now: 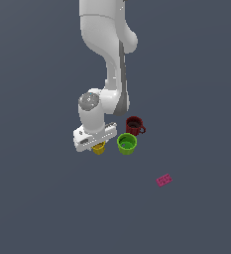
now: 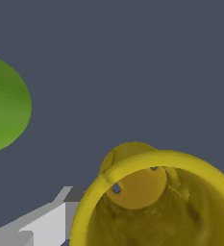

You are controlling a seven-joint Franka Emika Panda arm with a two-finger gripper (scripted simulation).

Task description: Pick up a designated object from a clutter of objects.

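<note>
The wrist view looked straight into one yellow cup, its rim filling much of the picture, with a grey finger of the end effector just outside its wall. Off to one side bulged the rounded wall of one green cup.

In the exterior view, the nearest thing was one flat pink block, lying alone on the dark desk well apart from the cups, toward the exterior view's right. Farther back, the end effector sat low over the yellow cup — only the cup's lower part showed beneath it. How wide the jaws stood, and whether they gripped the cup, I could not tell. The green cup stood upright just beside it on the exterior view's right. Behind that stood one dark red mug, handle pointing to the exterior view's right. Three drinking vessels in all — and a single white arm reaching down from above.
</note>
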